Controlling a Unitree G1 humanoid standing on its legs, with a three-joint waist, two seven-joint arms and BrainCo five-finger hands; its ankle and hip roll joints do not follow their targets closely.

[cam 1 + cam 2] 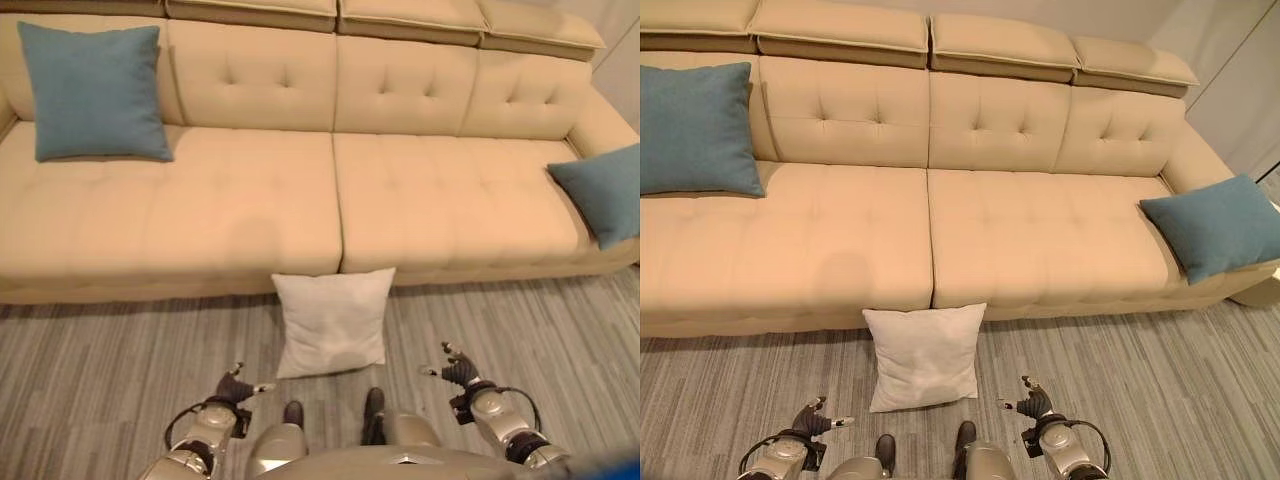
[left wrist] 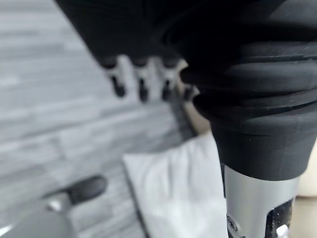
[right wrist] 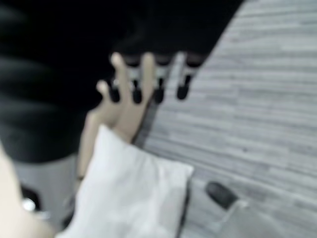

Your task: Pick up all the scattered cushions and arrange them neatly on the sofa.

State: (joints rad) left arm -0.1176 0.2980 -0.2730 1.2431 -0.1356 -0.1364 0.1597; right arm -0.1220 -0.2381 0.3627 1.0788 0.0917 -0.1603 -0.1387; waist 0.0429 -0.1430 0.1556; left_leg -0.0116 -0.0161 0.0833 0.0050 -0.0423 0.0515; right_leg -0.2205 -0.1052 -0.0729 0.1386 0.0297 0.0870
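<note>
Nearest to us in the left eye view are our two hands, low over the grey plank floor (image 1: 120, 345). Our left robot hand (image 1: 236, 386) hangs released, fingers relaxed and holding nothing, just left of the white cushion (image 1: 333, 322). Our right robot hand (image 1: 459, 370) is likewise released and empty, to the right of that cushion and apart from it. We see the white cushion standing on the floor, leaning against the front of the beige sofa (image 1: 240, 200) where its two seat sections meet. One blue cushion (image 1: 94, 92) stands upright against the backrest at the sofa's left end. A second blue cushion (image 1: 603, 192) lies tilted on the seat at the right end, by the armrest.

From the right eye view we get the same layout: white cushion on the floor against the sofa front, between our two hands, touched by neither.

Looking along our left wrist, the fingers (image 2: 140, 87) hang straight and loose above the floor, with the white cushion (image 2: 178, 183) beyond them.

Looking along our right wrist, the fingers (image 3: 159, 89) hang loose too, and the white cushion (image 3: 124, 198) shows beside the sofa front, untouched.
</note>
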